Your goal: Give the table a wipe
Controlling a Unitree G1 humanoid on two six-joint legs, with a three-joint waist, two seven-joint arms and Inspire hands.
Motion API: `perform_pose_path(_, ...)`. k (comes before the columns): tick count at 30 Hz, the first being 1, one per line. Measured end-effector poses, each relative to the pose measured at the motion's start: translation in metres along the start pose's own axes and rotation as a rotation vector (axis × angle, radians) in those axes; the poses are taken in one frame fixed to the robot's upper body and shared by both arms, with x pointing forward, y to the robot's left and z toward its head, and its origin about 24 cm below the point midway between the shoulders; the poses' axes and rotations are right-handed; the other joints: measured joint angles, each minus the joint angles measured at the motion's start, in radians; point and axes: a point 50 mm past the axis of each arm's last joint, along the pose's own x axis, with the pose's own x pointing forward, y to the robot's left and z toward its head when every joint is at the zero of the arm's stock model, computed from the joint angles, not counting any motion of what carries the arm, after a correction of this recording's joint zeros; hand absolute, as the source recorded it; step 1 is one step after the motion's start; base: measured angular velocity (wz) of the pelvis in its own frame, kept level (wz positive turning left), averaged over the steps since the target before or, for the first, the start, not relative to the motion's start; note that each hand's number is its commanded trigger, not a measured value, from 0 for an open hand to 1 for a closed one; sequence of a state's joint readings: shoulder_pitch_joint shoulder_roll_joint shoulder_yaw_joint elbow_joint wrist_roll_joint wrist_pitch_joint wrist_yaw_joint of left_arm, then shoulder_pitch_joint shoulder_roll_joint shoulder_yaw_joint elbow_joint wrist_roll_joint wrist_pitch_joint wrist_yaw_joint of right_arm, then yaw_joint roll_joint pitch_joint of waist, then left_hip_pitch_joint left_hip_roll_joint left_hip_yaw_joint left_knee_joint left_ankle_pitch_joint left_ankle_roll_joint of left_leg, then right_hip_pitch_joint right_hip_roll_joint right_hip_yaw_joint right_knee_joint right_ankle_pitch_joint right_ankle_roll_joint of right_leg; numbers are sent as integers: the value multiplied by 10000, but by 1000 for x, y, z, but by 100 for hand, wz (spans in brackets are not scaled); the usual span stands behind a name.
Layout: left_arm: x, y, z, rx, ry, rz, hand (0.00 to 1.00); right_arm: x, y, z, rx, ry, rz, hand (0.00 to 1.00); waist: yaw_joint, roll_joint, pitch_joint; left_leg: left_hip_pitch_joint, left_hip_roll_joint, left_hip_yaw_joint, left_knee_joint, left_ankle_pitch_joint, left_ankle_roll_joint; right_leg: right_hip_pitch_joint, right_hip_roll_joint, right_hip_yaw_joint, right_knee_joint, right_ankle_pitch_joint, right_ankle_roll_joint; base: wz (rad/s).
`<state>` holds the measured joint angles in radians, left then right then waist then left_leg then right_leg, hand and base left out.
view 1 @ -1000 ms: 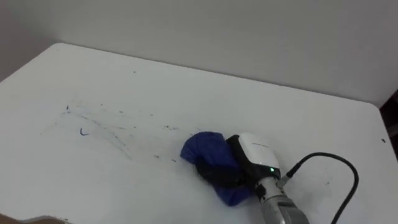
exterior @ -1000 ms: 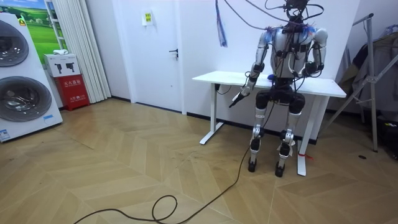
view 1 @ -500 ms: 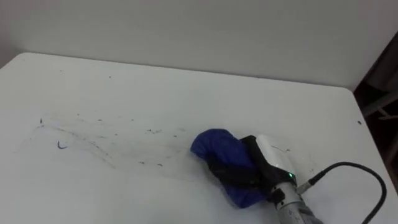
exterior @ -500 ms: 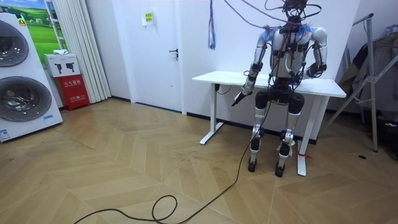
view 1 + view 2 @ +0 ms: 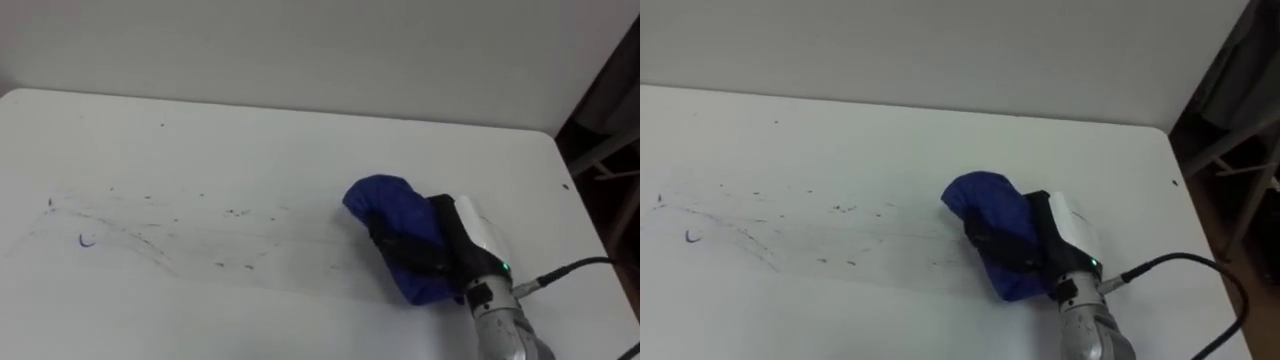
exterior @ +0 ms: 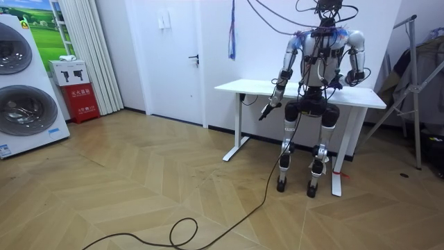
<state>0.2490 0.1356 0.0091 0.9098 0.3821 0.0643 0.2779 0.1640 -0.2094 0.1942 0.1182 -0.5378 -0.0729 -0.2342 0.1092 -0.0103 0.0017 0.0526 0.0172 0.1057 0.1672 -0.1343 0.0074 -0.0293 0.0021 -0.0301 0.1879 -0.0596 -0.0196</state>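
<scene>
A blue cloth (image 5: pixel 388 212) lies bunched on the white table (image 5: pixel 250 140), right of the middle. My right hand (image 5: pixel 452 245) comes in from the lower right and rests on the cloth's right half, dark fingers curled into it. Left of the cloth, faint pen smudges (image 5: pixel 215 240) run across the tabletop, ending in a small blue mark (image 5: pixel 85 240) at the far left. The right eye view shows the same cloth (image 5: pixel 983 212) and right hand (image 5: pixel 1045 245). In the room view I stand at the table, and my left hand (image 6: pixel 266 109) hangs beside its edge.
The table's right edge (image 5: pixel 565 190) is close to the cloth, with grey metal legs (image 5: pixel 605 150) beyond it. A plain wall (image 5: pixel 300 50) runs behind the table. In the room view, washing machines (image 6: pixel 21 83) stand far to the left and a door (image 6: pixel 177 55) is behind.
My right hand has dragged the cloth to the right and slightly away from me, farther from the smudges. The eye view has also shifted. My left arm still hangs down.
</scene>
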Motion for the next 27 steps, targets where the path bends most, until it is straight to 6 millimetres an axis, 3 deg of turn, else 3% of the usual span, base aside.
perform_pose_path(2, 0, 1, -1, -67, 38, 40, 0, 1, -7, 3, 78, -181, -269, 0, 24, -7, 3, -9, 0, 1, -4, 1, 0, 17, 0, 0, 5, -8, -11, 0)
perform_pose_path(3, 0, 2, -1, -59, 40, 21, 0, 2, -12, 5, 142, -288, -416, 29, 19, -15, 4, -3, 0, -1, -4, 0, -1, 25, -1, -4, 4, -20, -29, 0)
perform_pose_path(4, 1, 2, -1, -52, 39, 23, 0, 2, -16, 5, 234, -336, -555, 100, 36, -36, 6, 3, 0, -8, -3, 1, -1, 45, -1, -12, 3, -23, -33, 0)
perform_pose_path(15, 1, 8, -17, 299, 449, -178, 0, 2, -15, 3, 1268, -59, -558, 100, 53, -161, 87, 105, -13, -37, 29, -20, 19, 180, -17, -15, -45, -36, -49, 0)
perform_pose_path(22, 1, 6, -17, 393, 446, -288, 0, -3, 7, -8, 965, 433, 499, 100, 47, -75, 81, 108, -28, -31, 44, -70, 100, 154, -28, -2, -47, -34, -45, 0)
perform_pose_path(24, 1, 6, -17, 391, 444, -338, 0, -4, 9, -9, 954, 481, 685, 18, 44, -45, 67, 104, -29, -32, 41, -70, 100, 153, -28, -2, -46, -34, -44, 0)
perform_pose_path(25, 1, 6, -16, 389, 436, -395, 0, -4, 9, -9, 958, 472, 752, 0, 40, -25, 55, 105, -29, -32, 37, -70, 100, 156, -28, -2, -46, -33, -44, 0)
perform_pose_path(27, 1, 5, -15, 379, 418, -418, 0, -4, 10, -9, 959, 473, 790, 0, 27, -5, 44, 110, -30, -34, 36, -69, 98, 167, -27, -1, -46, -31, -40, 0)
